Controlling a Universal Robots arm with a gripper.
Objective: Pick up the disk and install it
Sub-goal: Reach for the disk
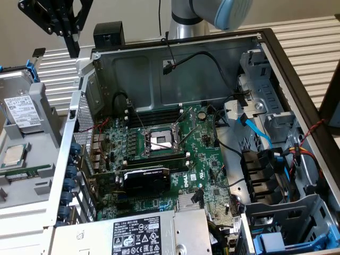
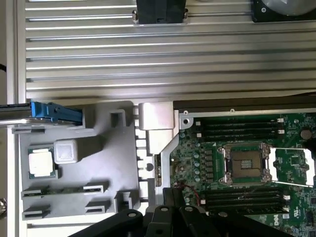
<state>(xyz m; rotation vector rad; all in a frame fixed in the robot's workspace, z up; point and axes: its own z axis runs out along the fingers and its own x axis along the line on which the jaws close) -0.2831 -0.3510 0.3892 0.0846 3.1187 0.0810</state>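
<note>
The disk [image 1: 20,112], silver with a white label, leans in a grey holder at the exterior view's left. Its blue carrier [image 1: 31,71] shows at the top edge. In the wrist view only the carrier's blue end [image 2: 52,111] and a thin edge of the disk [image 2: 12,121] appear. My black gripper [image 1: 69,34] hangs high above the case's left wall, up and to the exterior view's right of the disk, apart from it and holding nothing. Its dark linkage [image 2: 165,219] fills the near edge of the wrist view.
The grey holder [image 1: 40,180] also carries a small square processor chip [image 1: 13,155] [image 2: 40,163]. The open computer case [image 1: 175,58] shows the motherboard's open socket [image 1: 159,139] [image 2: 244,165], a black graphics card [image 1: 146,178], a power supply [image 1: 138,234], cables and a blue-railed bay [image 1: 279,241].
</note>
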